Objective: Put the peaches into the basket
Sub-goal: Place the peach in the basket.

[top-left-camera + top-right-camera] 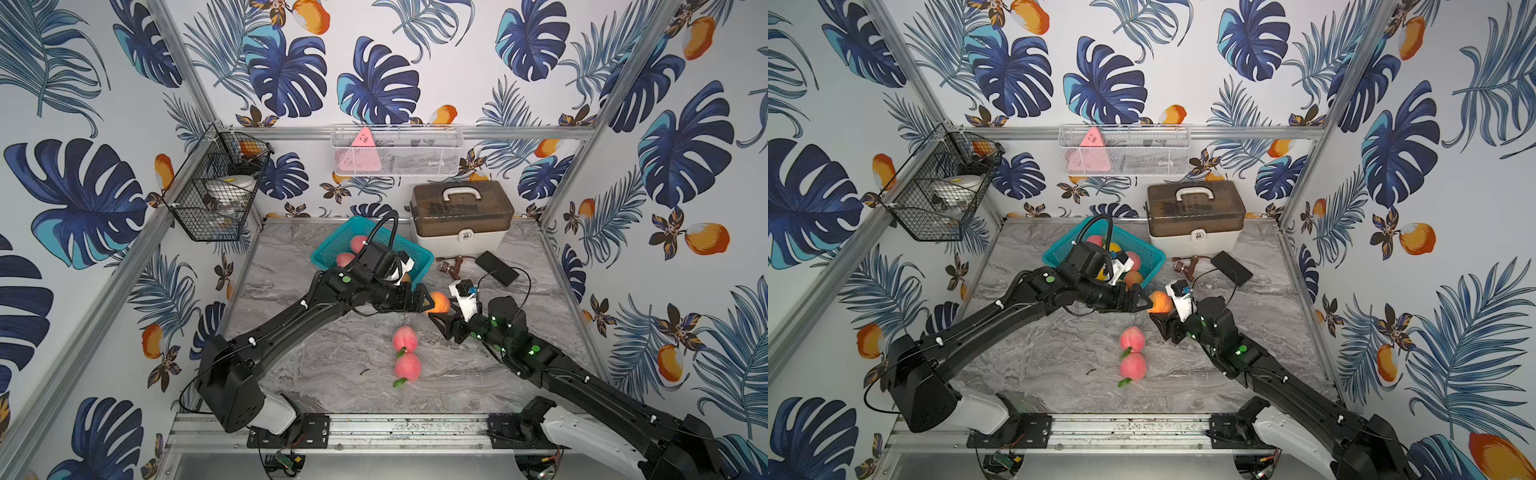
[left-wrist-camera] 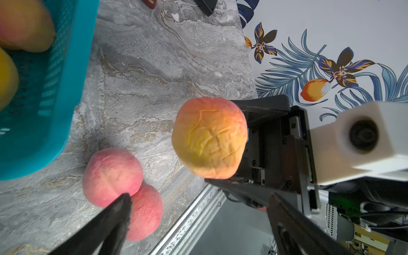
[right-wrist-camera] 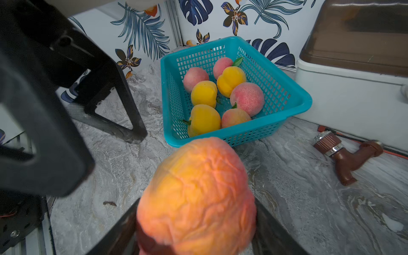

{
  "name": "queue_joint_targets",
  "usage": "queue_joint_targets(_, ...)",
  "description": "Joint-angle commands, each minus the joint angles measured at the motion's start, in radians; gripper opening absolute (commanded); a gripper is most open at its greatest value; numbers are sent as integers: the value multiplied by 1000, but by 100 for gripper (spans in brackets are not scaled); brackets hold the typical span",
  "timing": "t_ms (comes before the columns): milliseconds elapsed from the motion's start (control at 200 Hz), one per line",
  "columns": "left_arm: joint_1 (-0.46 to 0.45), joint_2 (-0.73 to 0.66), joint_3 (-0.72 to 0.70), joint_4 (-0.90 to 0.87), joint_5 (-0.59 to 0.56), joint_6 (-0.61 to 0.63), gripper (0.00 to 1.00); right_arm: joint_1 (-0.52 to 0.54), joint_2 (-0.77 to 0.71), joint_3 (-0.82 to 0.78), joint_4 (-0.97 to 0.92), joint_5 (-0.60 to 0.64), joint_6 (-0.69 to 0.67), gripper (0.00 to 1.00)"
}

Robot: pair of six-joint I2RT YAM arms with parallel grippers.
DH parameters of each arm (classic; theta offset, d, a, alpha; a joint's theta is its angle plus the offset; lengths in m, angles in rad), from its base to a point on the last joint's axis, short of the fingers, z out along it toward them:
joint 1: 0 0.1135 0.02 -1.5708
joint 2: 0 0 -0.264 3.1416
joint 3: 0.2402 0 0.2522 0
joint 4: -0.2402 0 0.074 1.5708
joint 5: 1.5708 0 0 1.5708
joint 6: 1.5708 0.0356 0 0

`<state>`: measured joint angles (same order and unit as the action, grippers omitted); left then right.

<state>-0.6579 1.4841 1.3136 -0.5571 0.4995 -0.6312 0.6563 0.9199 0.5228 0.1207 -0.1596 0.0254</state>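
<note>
Now, held peach (image 3: 196,198): orange-yellow, wrinkled, pinched in the right gripper (image 1: 441,311).
Left gripper (image 1: 424,300): spread wide, empty, just beside that peach.
Basket (image 3: 308,100): teal mesh, beyond both grippers; seven peaches (image 3: 247,98) inside, yellow and pink.
Loose peaches (image 1: 405,338): two pink, touching, on the tabletop (image 1: 332,365), nearer the arm bases than both grippers.
</note>
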Motion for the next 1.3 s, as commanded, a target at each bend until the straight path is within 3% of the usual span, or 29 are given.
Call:
queue_joint_targets(0, -8, 9, -8, 93, 36, -55, 99, 2, -13, 9, 1, -36, -21, 69)
queue_joint_targets(881, -33, 81, -36, 229, 98, -140, 94, 3, -18, 19, -8, -61, -25, 69)
queue_joint_targets(1296, -34, 83, -45, 242, 102, -145, 81, 2, -17, 22, -13, -72, -25, 69)
